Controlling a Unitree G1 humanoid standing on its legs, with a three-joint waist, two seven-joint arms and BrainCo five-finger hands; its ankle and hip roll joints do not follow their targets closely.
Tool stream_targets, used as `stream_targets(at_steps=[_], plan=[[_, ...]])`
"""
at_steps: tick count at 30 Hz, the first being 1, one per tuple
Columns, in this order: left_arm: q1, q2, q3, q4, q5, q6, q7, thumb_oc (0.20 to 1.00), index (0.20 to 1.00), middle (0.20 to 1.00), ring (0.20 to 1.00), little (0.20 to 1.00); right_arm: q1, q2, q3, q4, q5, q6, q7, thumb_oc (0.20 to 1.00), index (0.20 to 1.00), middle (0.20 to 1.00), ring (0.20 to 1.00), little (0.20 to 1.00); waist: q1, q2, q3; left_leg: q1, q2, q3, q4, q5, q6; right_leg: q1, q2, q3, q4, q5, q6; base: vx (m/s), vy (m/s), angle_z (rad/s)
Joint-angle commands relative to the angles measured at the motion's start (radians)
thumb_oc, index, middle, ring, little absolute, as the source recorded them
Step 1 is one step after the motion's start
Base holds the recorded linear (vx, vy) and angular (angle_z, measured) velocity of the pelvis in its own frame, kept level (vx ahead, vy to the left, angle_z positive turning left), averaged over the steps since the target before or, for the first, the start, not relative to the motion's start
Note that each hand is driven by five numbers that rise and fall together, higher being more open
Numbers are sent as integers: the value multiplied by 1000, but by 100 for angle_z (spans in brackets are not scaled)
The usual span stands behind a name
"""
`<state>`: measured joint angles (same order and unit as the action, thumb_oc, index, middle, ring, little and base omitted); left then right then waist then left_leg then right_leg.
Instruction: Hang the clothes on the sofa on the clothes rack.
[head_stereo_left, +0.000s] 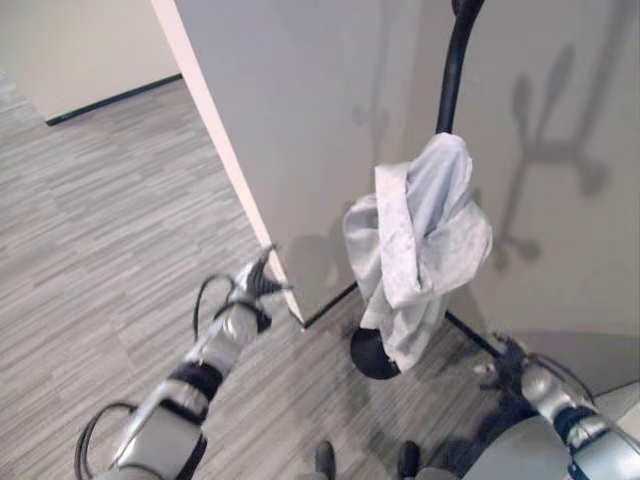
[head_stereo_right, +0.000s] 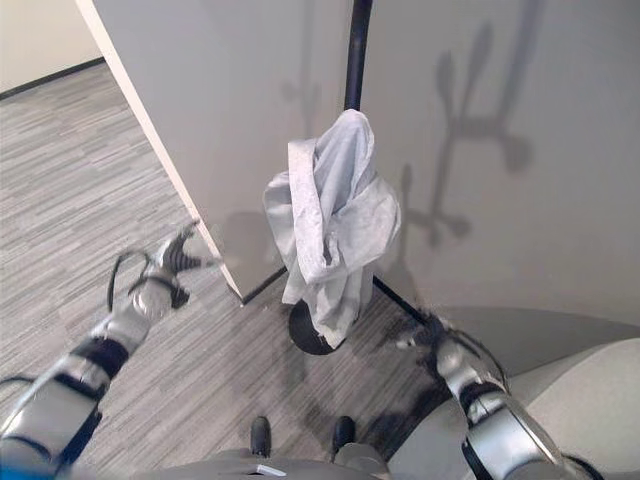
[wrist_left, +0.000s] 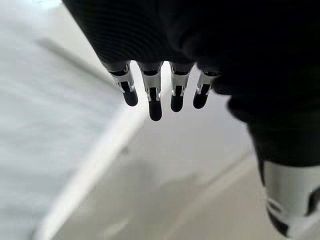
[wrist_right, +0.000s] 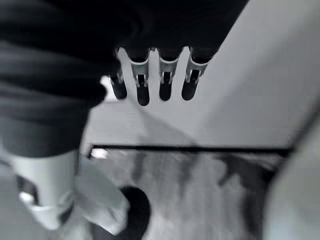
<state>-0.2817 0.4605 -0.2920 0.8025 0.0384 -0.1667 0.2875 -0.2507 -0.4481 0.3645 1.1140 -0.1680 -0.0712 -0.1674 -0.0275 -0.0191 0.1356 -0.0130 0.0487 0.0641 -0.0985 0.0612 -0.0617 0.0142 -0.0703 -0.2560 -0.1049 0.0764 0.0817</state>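
Against the pale wall (head_stereo_left: 330, 110), a light grey garment (head_stereo_left: 415, 250) hangs bunched on the black clothes rack (head_stereo_left: 455, 70), draped over the pole so that its folds fall toward the round base (head_stereo_left: 372, 355) standing on the grey carpet floor (head_stereo_left: 110, 230). Left robot hand (head_stereo_left: 262, 280) hovers near the wall corner, well apart from the cloth; its fingers (wrist_left: 155, 100) are straight and hold nothing. Right robot hand (head_stereo_right: 425, 335) hangs low beside the base, fingers (wrist_right: 142, 85) likewise extended and empty. By appearance, the hanging step is complete.
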Motion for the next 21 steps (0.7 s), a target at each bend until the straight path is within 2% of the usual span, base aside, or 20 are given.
stream_targets(at_steps=[1, 4, 8, 13, 21], plan=[[-61, -32, -35, 86, -80, -14, -34, 1000, 1000, 1000, 1000, 1000, -45, 17, -13, -4, 86, -26, -33, 1000, 1000, 1000, 1000, 1000, 23, 3, -27, 41, -1, 7, 11, -86, -34, 2, -60, 23, 18, -44, 137, 53, -3, 1], [66, -83, -13, 164, -58, 9, -73, 1000, 1000, 1000, 1000, 1000, 60, 69, -133, -33, 227, -39, -31, 1000, 1000, 1000, 1000, 1000, 13, 9, -29, 45, 0, 11, 11, -90, -30, 3, -60, 25, 18, -48, 134, 56, 12, 2], [183, -196, 53, 402, -60, 52, -127, 1000, 1000, 1000, 1000, 1000, 145, 162, -212, 49, 382, -40, 8, 1000, 1000, 1000, 1000, 1000, 5, 14, -31, 52, 0, 17, 11, -97, -25, 9, -58, 30, 18, -51, 127, 44, 20, -5], [201, -231, 63, 501, -39, 73, -183, 1000, 1000, 1000, 1000, 1000, 153, 181, -239, 169, 439, -10, 63, 1000, 1000, 1000, 1000, 1000, 9, 16, -40, 56, 0, 17, 11, -100, -24, 17, -54, 26, 18, -57, 122, 20, 2, 1], [215, -238, 74, 514, -51, 77, -237, 1000, 1000, 1000, 1000, 1000, 174, 178, -264, 234, 435, 9, 97, 1000, 1000, 1000, 1000, 1000, 14, 18, -63, 77, 2, 14, 11, -112, -23, 44, -50, 20, 18, -69, 118, 23, 0, 0]])
